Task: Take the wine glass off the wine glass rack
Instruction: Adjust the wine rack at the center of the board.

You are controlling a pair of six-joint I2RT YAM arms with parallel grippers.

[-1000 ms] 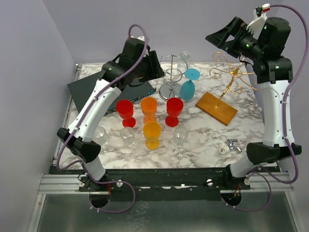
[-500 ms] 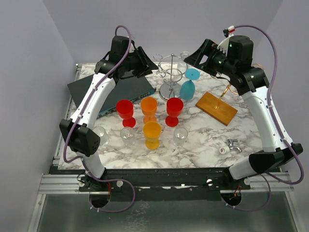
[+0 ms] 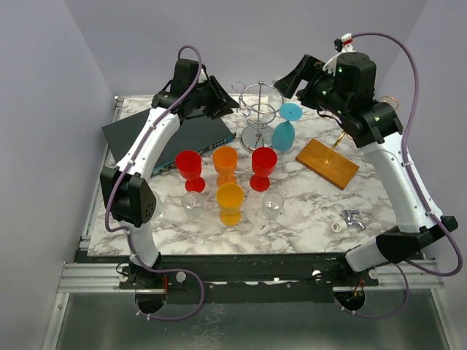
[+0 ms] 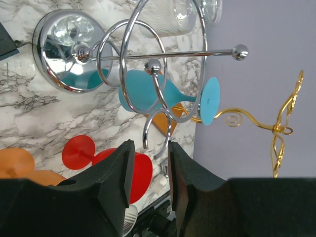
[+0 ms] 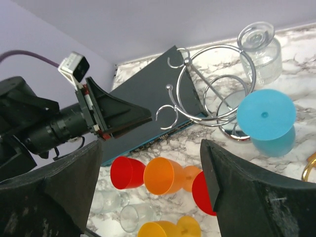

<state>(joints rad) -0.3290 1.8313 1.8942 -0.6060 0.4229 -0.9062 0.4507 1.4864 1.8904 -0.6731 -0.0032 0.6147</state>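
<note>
Seen from above, a marble worktop fills a corner between lilac walls. The chrome rack stands at the far middle, and the blue wine glass hangs on its right side. The left gripper is just left of the rack and the right gripper just right of it (neither touches).

In the left wrist view, the left gripper shows a narrow gap with nothing in it, and the wine glass lies beyond.

In the right wrist view, the right gripper is wide and holds nothing. The wine glass is off to its right.

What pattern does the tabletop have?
The table is white marble with grey veins; top view.
</note>
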